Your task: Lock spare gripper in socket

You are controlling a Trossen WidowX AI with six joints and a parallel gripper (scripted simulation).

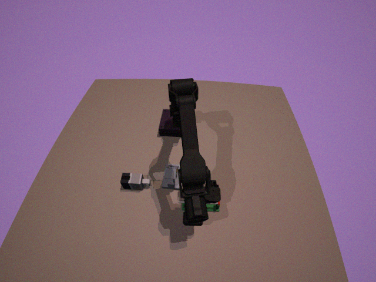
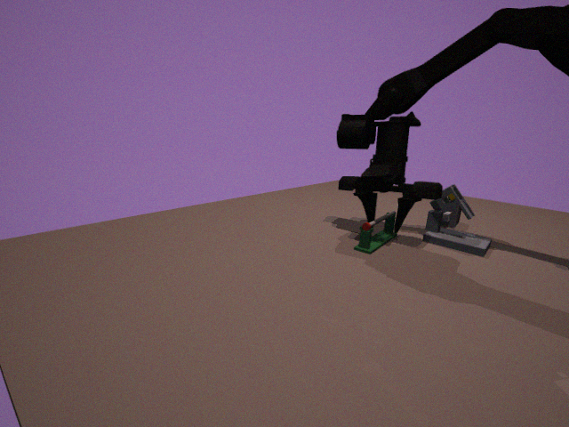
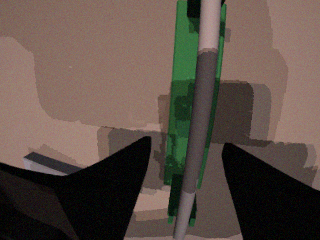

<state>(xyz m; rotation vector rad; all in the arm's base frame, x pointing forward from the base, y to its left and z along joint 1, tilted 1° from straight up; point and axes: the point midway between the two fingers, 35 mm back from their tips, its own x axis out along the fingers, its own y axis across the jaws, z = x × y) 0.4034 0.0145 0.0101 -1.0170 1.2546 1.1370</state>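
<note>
The lock pin, with a red head, lies along the green rack, on its two uprights. My gripper is open, one finger on each side of the pin, with gaps on both sides. The grey mount stands beside the rack, with its tilted socket raised; no pin shows through it. The spare gripper, black and light grey, lies on the table with its spigot towards the mount. The fingertips are hidden in the top view.
The dark arm base stands at the back of the brown table. The arm reaches forward over the mount's side, hiding part of the mount and rack in the top view. A corner of the mount shows beside the left finger in the wrist view.
</note>
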